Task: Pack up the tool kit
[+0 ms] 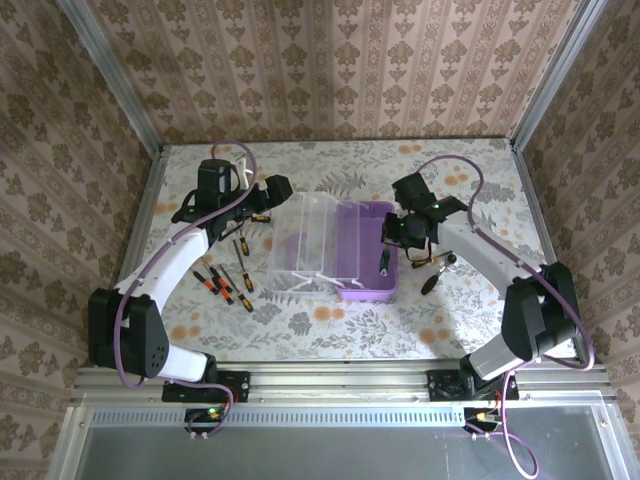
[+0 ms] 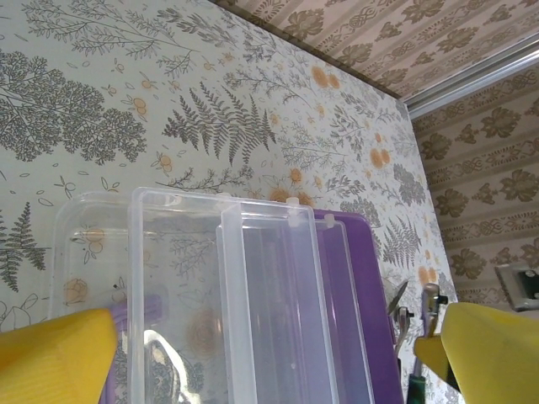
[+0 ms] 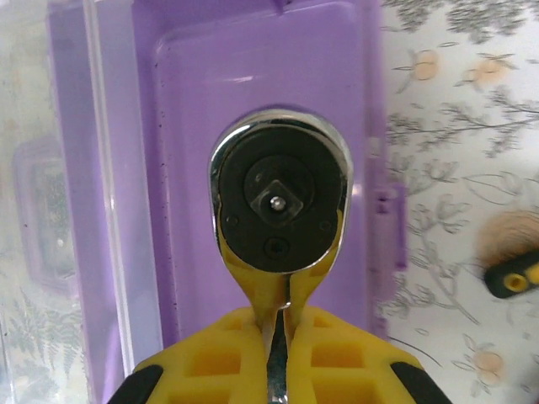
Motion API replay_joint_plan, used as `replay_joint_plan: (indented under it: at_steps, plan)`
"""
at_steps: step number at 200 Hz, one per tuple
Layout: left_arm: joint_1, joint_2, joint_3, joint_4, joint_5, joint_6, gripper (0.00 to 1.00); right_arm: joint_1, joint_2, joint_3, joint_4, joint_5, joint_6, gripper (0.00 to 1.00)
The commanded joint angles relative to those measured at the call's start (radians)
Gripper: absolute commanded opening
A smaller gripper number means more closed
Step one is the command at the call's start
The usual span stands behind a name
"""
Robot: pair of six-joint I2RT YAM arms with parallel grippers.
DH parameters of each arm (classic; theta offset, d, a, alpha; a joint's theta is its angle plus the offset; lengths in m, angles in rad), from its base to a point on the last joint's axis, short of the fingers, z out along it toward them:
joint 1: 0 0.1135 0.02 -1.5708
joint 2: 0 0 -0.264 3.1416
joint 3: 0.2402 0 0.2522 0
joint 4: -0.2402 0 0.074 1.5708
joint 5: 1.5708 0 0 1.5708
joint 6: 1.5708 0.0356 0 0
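Right claw (image 3: 278,337) pinches ratchet (image 3: 278,202) over purple box (image 3: 185,126), screwdrivers (image 1: 225,285) lying nearby.

Damask-papered walls (image 1: 330,60); floral tabletop (image 1: 340,165); aluminium corner posts (image 1: 107,70).

On the table (image 1: 330,325) the box (image 1: 362,235) lies centred, a ratchet (image 3: 278,202) above it, its lid (image 1: 305,245) and the screwdrivers (image 1: 225,285) at nine o'clock.
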Motion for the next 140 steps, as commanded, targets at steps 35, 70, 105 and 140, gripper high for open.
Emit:
replay_joint_plan:
  at_steps: [35,70,105,140]
  plan:
    - [0.006,-0.022,0.019,-0.007,-0.013,0.027,1.0,0.027,0.106,0.005,0.206,-0.07,-0.008,0.0]
    - [0.007,-0.018,0.022,-0.01,-0.014,0.028,1.0,0.021,0.203,0.039,0.191,-0.112,-0.049,0.0]
    - [0.007,-0.025,0.019,-0.007,-0.015,0.028,1.0,0.022,0.266,0.049,0.204,-0.147,-0.038,0.0]
    - [0.007,-0.019,0.02,-0.006,-0.004,0.026,0.99,0.021,0.297,0.053,0.223,-0.168,-0.037,0.01]
